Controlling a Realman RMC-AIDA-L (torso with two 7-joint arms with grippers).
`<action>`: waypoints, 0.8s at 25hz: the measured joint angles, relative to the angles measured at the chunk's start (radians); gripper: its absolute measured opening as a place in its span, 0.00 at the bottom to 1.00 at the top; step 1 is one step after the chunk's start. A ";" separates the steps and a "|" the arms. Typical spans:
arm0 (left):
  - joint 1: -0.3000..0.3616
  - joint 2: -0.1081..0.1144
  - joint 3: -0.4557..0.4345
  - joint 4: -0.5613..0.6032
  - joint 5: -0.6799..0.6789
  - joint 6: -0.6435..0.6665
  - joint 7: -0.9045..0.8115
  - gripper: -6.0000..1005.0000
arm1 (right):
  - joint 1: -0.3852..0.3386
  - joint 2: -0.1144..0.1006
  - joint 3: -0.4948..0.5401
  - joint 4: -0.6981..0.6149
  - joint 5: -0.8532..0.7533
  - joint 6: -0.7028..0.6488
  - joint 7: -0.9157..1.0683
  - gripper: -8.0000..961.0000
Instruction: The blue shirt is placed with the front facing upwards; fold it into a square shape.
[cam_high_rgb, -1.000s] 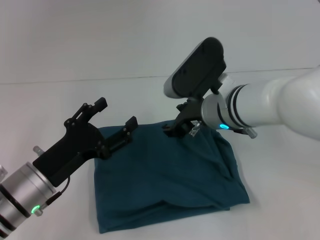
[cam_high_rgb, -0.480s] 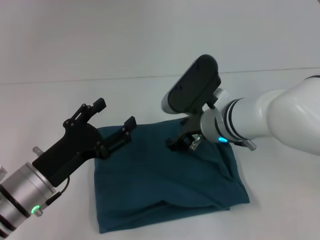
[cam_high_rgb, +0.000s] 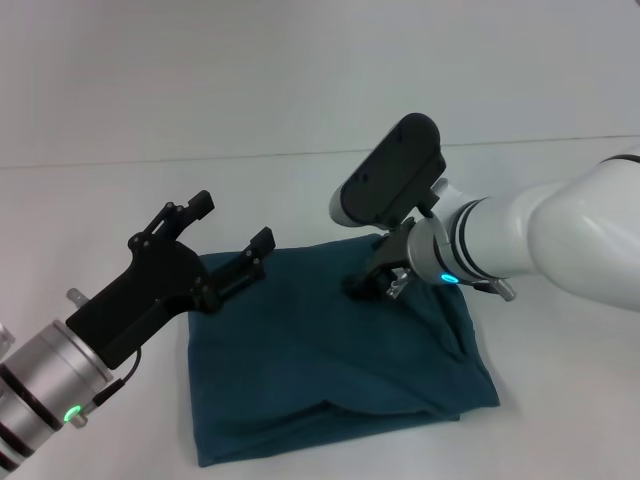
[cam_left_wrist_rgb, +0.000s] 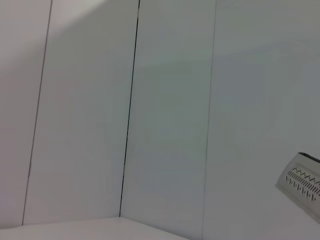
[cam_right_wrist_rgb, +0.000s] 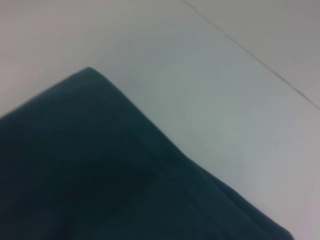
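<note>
The blue shirt (cam_high_rgb: 320, 380) lies folded into a rough square in the middle of the white table, plain teal side up, with a loose fold along its near edge. My left gripper (cam_high_rgb: 232, 225) is open high above the shirt's far left corner, with nothing between its fingers. My right gripper (cam_high_rgb: 375, 285) is low over the far middle of the shirt, right at the cloth. In the right wrist view a corner of the blue shirt (cam_right_wrist_rgb: 100, 175) lies on the table.
The white table (cam_high_rgb: 100, 200) surrounds the shirt on all sides. A pale wall (cam_high_rgb: 300, 70) stands behind it. The left wrist view shows only wall panels (cam_left_wrist_rgb: 170, 125) and a white vented part (cam_left_wrist_rgb: 302, 185) at one edge.
My right gripper has moved from the shirt's far edge toward me and down over the cloth. The left arm has barely moved.
</note>
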 joint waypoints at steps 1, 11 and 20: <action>0.000 0.000 0.000 0.000 0.000 0.000 0.000 0.91 | -0.002 0.000 0.001 0.000 -0.020 0.000 0.012 0.69; -0.001 0.000 -0.001 0.001 0.000 0.001 -0.002 0.91 | -0.065 -0.003 0.036 -0.079 -0.095 -0.049 0.091 0.69; -0.001 0.000 -0.001 -0.002 0.002 0.005 0.002 0.91 | -0.132 -0.005 0.142 -0.093 -0.098 0.006 0.085 0.69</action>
